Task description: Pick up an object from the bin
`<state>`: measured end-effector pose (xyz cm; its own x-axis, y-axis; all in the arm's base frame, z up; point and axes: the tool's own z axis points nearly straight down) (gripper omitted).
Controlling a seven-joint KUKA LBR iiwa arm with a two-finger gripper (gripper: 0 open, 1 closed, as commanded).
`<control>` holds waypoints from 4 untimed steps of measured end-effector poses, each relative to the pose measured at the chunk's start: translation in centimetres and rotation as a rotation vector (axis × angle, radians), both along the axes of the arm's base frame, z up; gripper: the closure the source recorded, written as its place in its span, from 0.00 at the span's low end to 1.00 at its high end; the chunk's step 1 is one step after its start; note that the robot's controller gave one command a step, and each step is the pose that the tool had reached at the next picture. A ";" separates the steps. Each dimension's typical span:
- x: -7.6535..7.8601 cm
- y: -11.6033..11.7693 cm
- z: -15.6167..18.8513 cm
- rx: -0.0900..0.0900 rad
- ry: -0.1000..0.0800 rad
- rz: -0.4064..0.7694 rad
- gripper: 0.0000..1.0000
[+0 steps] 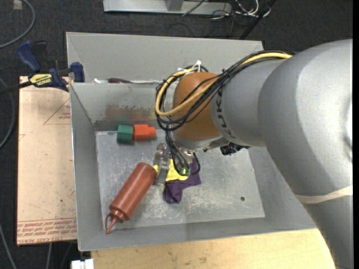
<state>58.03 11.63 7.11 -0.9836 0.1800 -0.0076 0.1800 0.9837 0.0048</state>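
In the camera view the arm [291, 105] comes in from the right and bends down into the grey metal bin [224, 192]. Its orange wrist cover [193, 108] and looped yellow and black cables [161, 97] hang above the middle of the floor. The gripper [163, 167] is low over the floor, just below the cover. It stands at the wide end of a brown-red squeeze bottle [133, 194], with a crumpled purple thing [176, 190] on its other side. It looks to be touching or nearly touching the bottle's wide end. Whether the gripper is spread or pressed together cannot be told, because the wrist and cables hide much of it, and nothing is clearly seen pinched in it.

The bottle lies flat on the floor in the lower left part of the bin. Its long axis runs diagonally. The wide, blunt end is up and to the right by the gripper. The narrow nozzle tip points down and to the left, close to the front left corner.

The purple thing lies just right of the bottle's wide end, with a yellow patch [180, 173] at its top edge under the hanging cables.

A green block [124, 134] and an orange block [145, 131] sit side by side near the back wall, touching or almost touching, well apart from the bottle.
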 end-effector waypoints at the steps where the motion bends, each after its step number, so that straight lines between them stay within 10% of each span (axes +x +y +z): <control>1: 0.0 0.0 0.1 0.000 -0.001 0.000 1.00; 4: -0.2 0.0 0.9 0.000 0.005 0.001 1.00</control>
<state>57.88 11.61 8.02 -0.9838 0.1793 -0.0031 0.1793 0.9838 0.0035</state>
